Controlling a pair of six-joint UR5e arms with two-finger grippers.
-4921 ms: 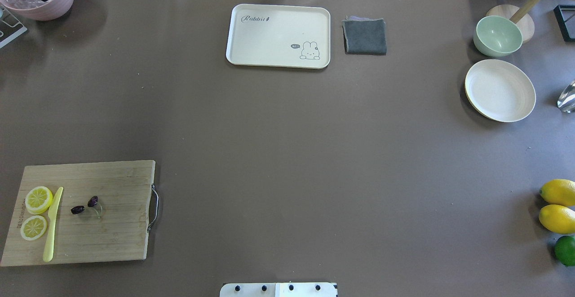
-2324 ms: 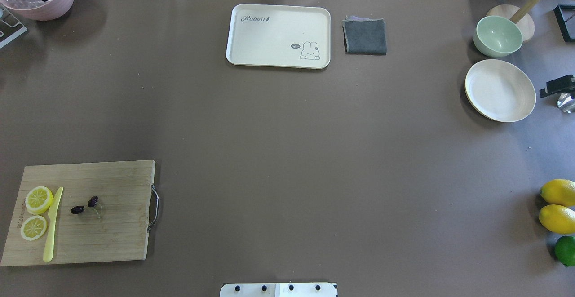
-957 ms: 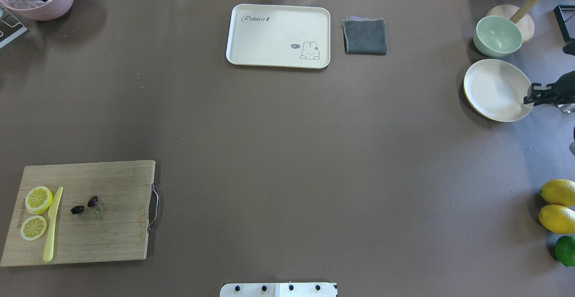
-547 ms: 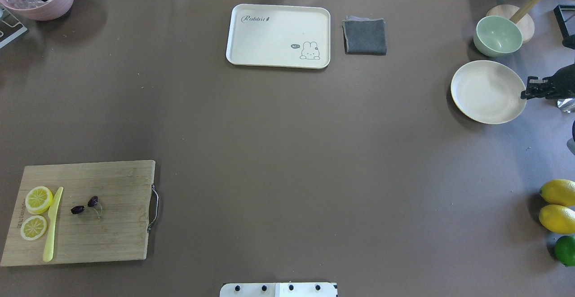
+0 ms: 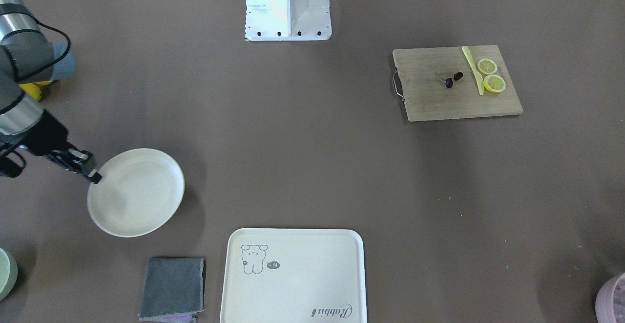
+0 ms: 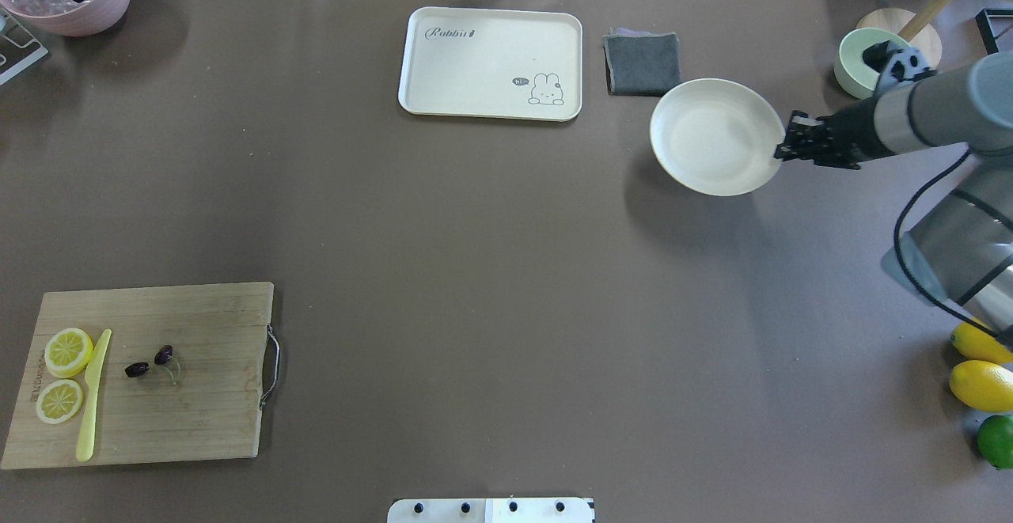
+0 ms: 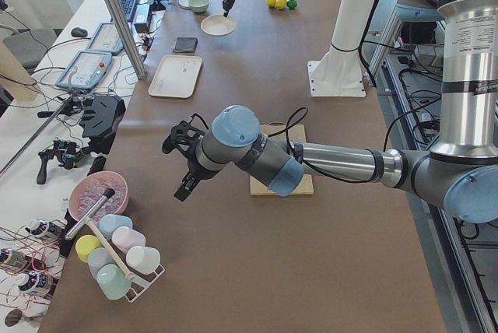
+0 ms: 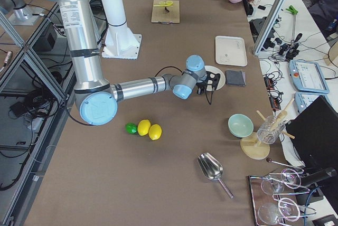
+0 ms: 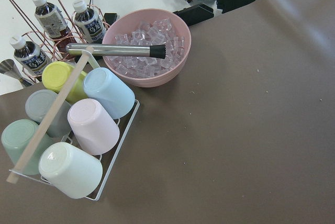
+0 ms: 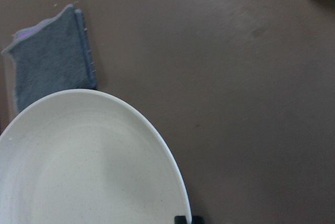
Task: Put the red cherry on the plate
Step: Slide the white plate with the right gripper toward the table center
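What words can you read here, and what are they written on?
"Rabbit": in a corner of the cream tray.
"hi~": in the speech bubble on that tray; it is tiny, so I'm not sure.
Cutting board: the edge marking is too small to read.
Bottle labels: too blurred to read.

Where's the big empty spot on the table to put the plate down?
The widest bare patch is the middle of the brown table, between the cutting board, the tray and the plate held in the right claw. It is crowded along the right edge by the lemons and green bowl, and around the pink ice bowl.
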